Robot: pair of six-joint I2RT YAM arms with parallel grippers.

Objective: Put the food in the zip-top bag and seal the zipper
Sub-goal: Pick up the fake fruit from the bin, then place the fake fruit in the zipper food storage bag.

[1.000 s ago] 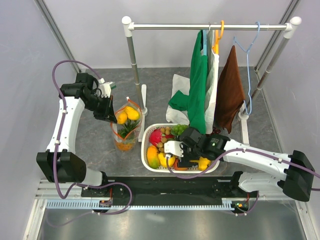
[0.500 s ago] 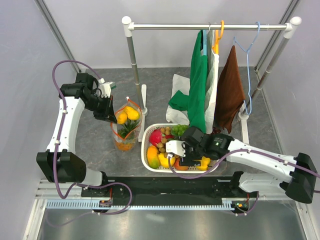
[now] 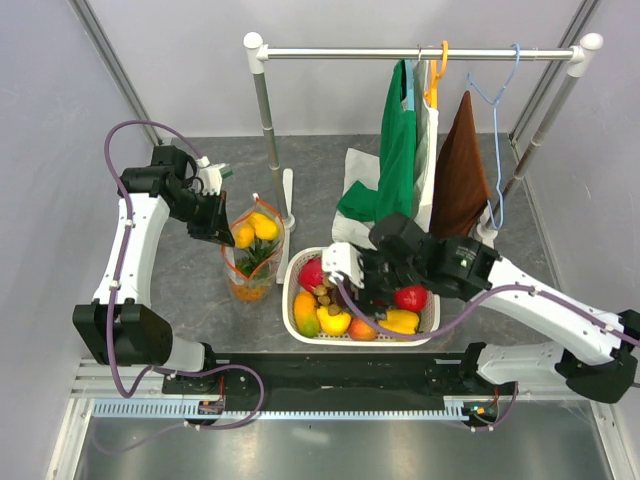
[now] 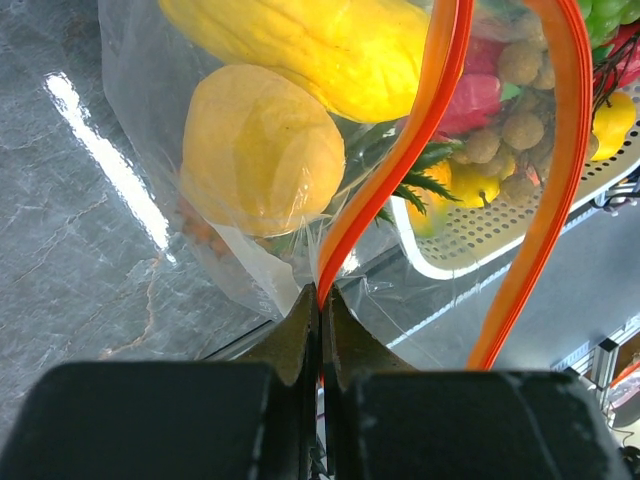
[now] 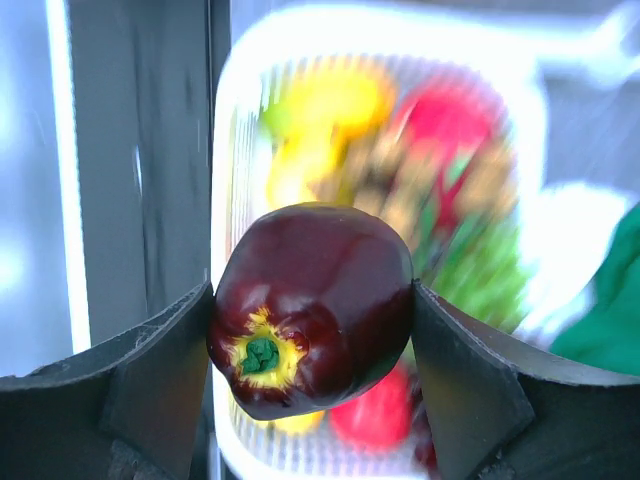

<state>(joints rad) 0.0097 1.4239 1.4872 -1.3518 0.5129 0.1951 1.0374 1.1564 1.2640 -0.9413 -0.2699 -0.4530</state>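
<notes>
White-shelled arms [image 3: 120, 250], black joints [image 3: 160, 180] and bases [image 3: 130, 335], thin purple cables [image 3: 130, 124] alongside.

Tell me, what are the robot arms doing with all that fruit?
They are packing toy fruit into a bag. The left gripper pinches the orange zipper of the clear zip-top bag and holds its mouth open. Yellow fruits are already inside. The right gripper holds a dark red fruit above the white basket, which has more fruit in it. The bag is not zipped shut yet.
</notes>
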